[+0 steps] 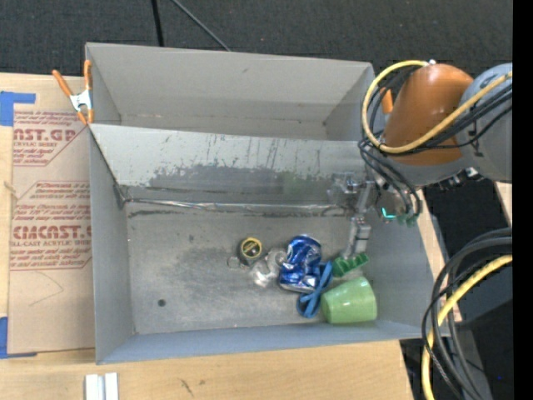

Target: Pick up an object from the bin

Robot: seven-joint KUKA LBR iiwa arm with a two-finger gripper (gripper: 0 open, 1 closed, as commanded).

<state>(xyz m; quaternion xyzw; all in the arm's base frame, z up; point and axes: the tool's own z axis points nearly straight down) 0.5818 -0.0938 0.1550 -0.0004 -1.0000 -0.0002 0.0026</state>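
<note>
- The gripper [359,248] hangs low in the right part of the bin [225,90], close to the right wall. How its jaws stand cannot be told from this view.
- Its tip is at the upper end of a small green toothed piece [351,264], which lies on the floor near the right wall, towards the front-right corner. Whether they touch is unclear.
- Just in front of that piece lies a pale green cup [350,302] on its side, close to the front edge.
- To the cup's left is a small heap: a crumpled blue drink can and a blue strip [313,295], which runs down against the cup.
- Further left, near the floor's middle, are a clear plastic scrap [264,272] and a yellow ring [250,247] — just beside each other.
- The floor's left half is bare grey metal.
</note>
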